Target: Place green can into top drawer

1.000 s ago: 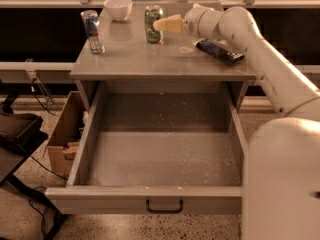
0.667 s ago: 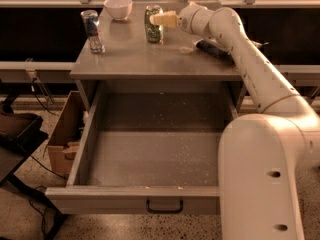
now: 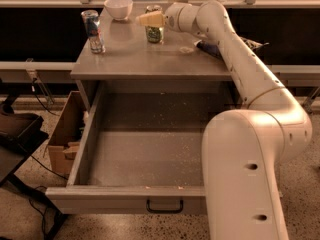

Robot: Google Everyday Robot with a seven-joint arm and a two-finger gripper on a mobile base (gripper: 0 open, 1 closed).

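The green can (image 3: 154, 33) stands upright at the back of the grey cabinet's top (image 3: 130, 59). My gripper (image 3: 149, 19) reaches in from the right at the end of the long white arm (image 3: 235, 49). It sits level with the can's upper part and covers the can just below its top in this view. I cannot tell whether it touches the can. The top drawer (image 3: 125, 201) is pulled wide open below the cabinet top. Its grey floor (image 3: 150, 154) is bare and its dark handle (image 3: 164, 207) faces me.
A taller blue-red-silver can (image 3: 93, 31) stands at the left of the cabinet top, a white bowl (image 3: 119, 7) behind it. A dark packet (image 3: 212, 48) lies at the right behind the arm. An open cardboard box (image 3: 62, 139) sits on the floor left of the drawer.
My gripper has moved left across the cabinet top, from the right of the green can to over its upper part. The can and drawer have not moved.
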